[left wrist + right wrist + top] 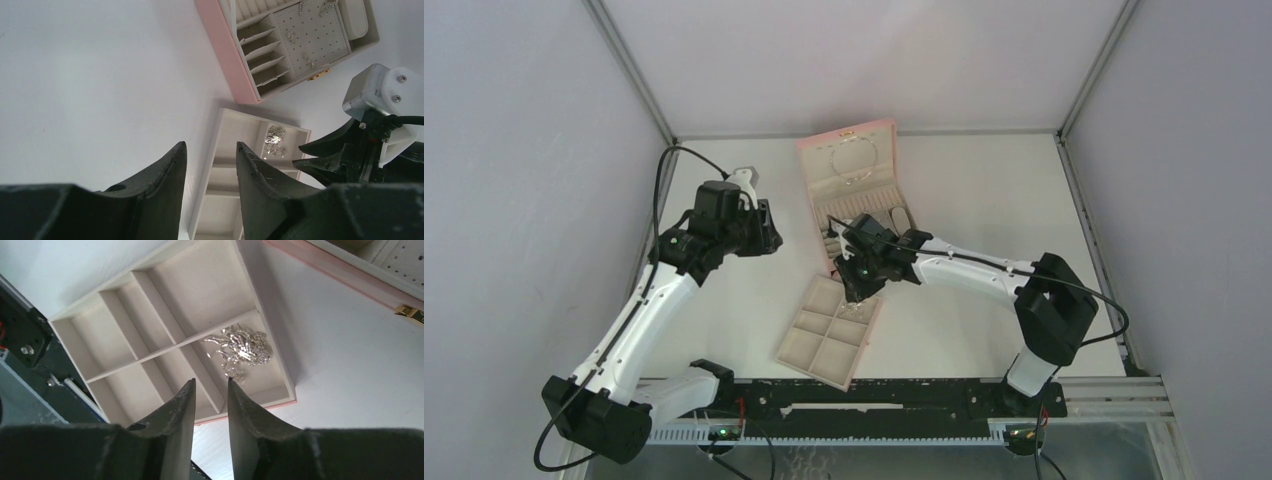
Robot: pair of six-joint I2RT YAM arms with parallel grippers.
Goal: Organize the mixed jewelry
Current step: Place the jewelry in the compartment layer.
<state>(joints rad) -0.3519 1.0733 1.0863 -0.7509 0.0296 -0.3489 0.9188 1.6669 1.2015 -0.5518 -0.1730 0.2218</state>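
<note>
Just beyond the jewelry (275,140), pink box (223,50).

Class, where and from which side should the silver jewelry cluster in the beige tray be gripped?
Probably its dense middle, from straight above: the glittering silver jewelry cluster lies heaped in a corner compartment of the beige divided tray, whose walls block sideways approaches.

The white tabletop (984,190) is being lit brightly and evenly from above, and only faint, soft shadows are being thrown beside the beige tray (210,285). In the wrist views the dark left pincer (211,146) and right pincer (210,381) are being rendered soft and underexposed up close, while sharp glints are being caught on the silver chain cluster (242,350).
</note>
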